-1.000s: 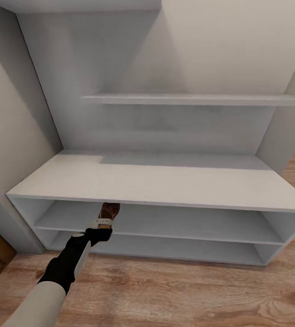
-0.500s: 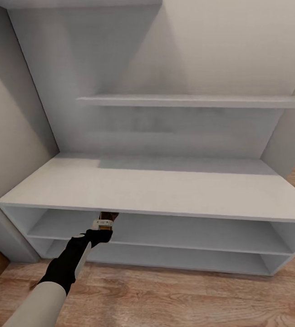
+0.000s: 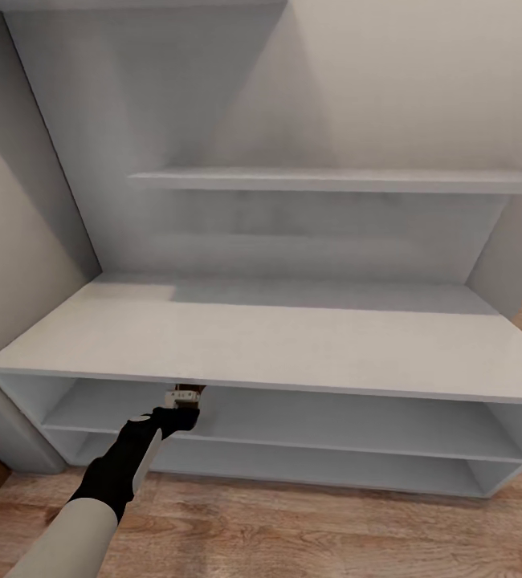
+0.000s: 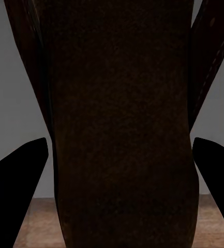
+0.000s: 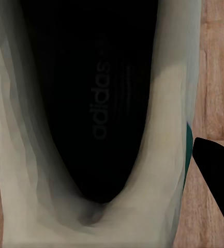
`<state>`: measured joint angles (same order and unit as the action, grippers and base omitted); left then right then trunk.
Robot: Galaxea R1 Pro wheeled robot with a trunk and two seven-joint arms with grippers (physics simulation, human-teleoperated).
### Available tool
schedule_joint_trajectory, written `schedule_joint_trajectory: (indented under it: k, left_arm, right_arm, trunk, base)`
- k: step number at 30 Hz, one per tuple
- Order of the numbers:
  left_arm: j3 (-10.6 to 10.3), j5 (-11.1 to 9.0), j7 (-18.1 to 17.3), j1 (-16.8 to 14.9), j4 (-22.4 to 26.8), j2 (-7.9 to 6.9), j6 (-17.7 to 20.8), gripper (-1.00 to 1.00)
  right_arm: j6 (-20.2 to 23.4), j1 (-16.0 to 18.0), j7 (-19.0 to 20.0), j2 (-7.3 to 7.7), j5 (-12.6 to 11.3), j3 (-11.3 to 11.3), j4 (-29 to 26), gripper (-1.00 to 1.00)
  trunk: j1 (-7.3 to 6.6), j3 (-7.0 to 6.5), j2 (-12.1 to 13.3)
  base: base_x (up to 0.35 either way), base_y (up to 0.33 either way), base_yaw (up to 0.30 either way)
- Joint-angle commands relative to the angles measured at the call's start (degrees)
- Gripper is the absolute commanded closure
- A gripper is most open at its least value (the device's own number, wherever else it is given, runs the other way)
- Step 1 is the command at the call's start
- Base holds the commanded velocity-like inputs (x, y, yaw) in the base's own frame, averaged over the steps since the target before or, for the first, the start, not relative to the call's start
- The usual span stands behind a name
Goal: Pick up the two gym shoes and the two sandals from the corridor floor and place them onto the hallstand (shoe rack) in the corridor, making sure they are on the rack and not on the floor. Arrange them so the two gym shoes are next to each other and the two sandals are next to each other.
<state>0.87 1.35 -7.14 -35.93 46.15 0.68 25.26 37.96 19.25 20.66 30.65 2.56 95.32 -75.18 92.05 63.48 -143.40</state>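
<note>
The hallstand spans the head view, its broad top bare, a wall shelf above at twelve o'clock. Wood-plank corridor floor lies below. At seven o'clock the left gripper pinches a brown sandal under the top's front edge. The right gripper clasps a cream gym shoe over the floor.

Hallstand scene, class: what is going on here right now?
The robot's left gripper is reaching a dark brown sandal in under the broad top of the hallstand, at its upper open shelf. The right gripper has a cream-white gym shoe between its jaws above the wood-plank floor. The rack's top shows no shoes.
</note>
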Motion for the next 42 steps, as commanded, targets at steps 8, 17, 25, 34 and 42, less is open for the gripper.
schedule_joint_trajectory:
  k: [8,17,25,34,42]
  left_arm:
    - [0.08,0.15,-0.24,-0.02,0.0,0.02,0.31,1.0]
    - [0.1,0.15,-0.24,-0.02,0.0,0.02,0.31,1.0]
    - [0.1,0.12,-0.3,-0.02,0.0,0.02,0.31,-1.0]
    - [0.1,0.1,-0.33,-0.02,0.0,0.02,0.31,-1.0]
    - [0.1,0.09,-0.33,-0.02,0.0,0.02,0.31,-1.0]
  right_arm:
    - [0.27,0.09,0.43,0.02,0.28,0.13,-0.05,1.0]
    - [0.27,0.09,0.42,0.02,0.25,0.14,-0.05,1.0]
    - [0.27,0.09,0.42,0.02,0.25,0.14,-0.05,1.0]
    - [0.27,0.09,0.43,0.02,0.26,0.16,-0.05,1.0]
    - [0.27,0.09,0.42,0.02,0.27,0.14,-0.05,1.0]
  trunk:
    - [-0.01,0.05,-0.02]
    - [-0.01,0.05,-0.02]
    - [-0.01,0.05,-0.02]
    - [-0.01,0.05,-0.02]
    - [-0.01,0.05,-0.02]
  base:
    - [0.067,0.0,0.0]
    - [0.043,0.0,0.0]
    - [0.0,0.0,0.0]
    - [0.0,0.0,0.0]
    - [0.037,0.0,0.0]
